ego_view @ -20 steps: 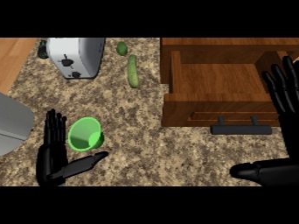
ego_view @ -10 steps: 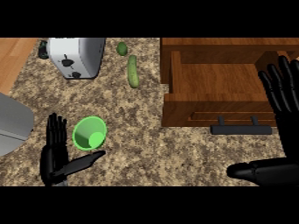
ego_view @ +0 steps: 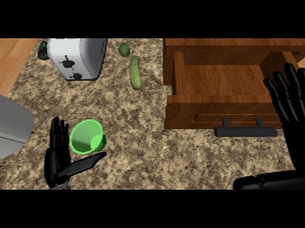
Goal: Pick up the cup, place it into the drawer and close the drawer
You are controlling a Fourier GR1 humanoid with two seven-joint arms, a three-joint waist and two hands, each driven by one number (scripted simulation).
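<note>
Speckled granite tabletop (ego_view: 142, 129) carried a green cup (ego_view: 87, 136) lying tilted, mouth facing up and toward the left hand (ego_view: 59, 156), whose straight fingers flanked it. Right hand (ego_view: 293, 102) rested open beside the wooden drawer (ego_view: 214, 89), which stood open.

my worktop (ego_view: 148, 133) looks like speckled, rough-grained stone. the drawer (ego_view: 221, 84) is brown wood with a matt finish and a dark handle (ego_view: 245, 132). the cup (ego_view: 87, 137) looks like smooth green plastic. the toaster (ego_view: 77, 55) has a brushed metal look. my left hand (ego_view: 61, 156) is matt black.
</note>
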